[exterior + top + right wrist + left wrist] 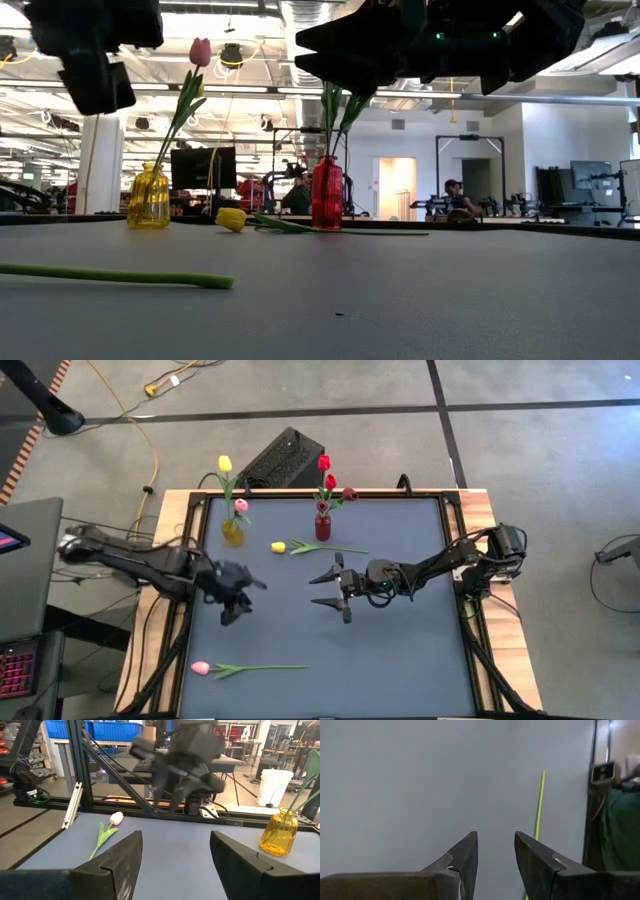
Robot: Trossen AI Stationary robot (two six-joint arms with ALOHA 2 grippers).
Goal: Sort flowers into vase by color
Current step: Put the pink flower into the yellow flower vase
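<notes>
The right tool (327,590) hung above mid-table, fingers spread wide and empty. The left tool (233,603) hovered nearby, fingers slightly apart, also empty. One yellow tulip (279,547) lay beside the red vase (322,526); a pink tulip (201,668) lay near the table's (400,670) front edge.

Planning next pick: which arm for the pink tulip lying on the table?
Left, probably. The left end effector, open and empty, is nearer the pink tulip on its own side; the right end effector is mid-table, farther off.
</notes>
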